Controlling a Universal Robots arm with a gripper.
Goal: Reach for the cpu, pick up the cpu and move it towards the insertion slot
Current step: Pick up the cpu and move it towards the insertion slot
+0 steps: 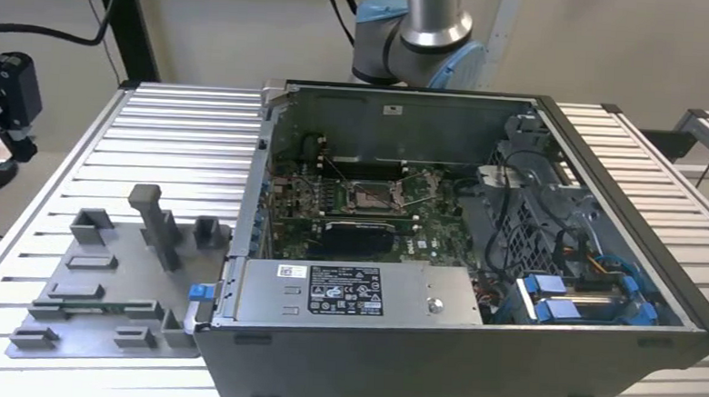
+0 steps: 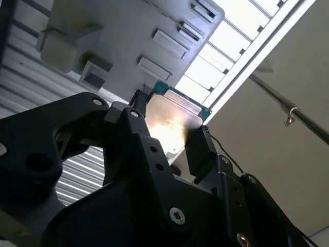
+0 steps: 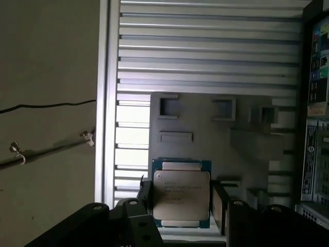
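Soft, even room light fills the exterior view, and the slats of the worktop (image 1: 176, 125) gleam pale. In the second wrist view glare whitens the cpu (image 2: 169, 123), while the near black fingers (image 2: 198, 152) are blurred and shadowed. The first wrist view looks dim.

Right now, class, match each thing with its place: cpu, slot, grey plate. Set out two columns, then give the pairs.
Things:
1 cpu
2 slot
3 plate

Places:
A on the table, beside the case
B held in the gripper
C inside the case, on the green board

Pairs: 1-B, 2-C, 3-A
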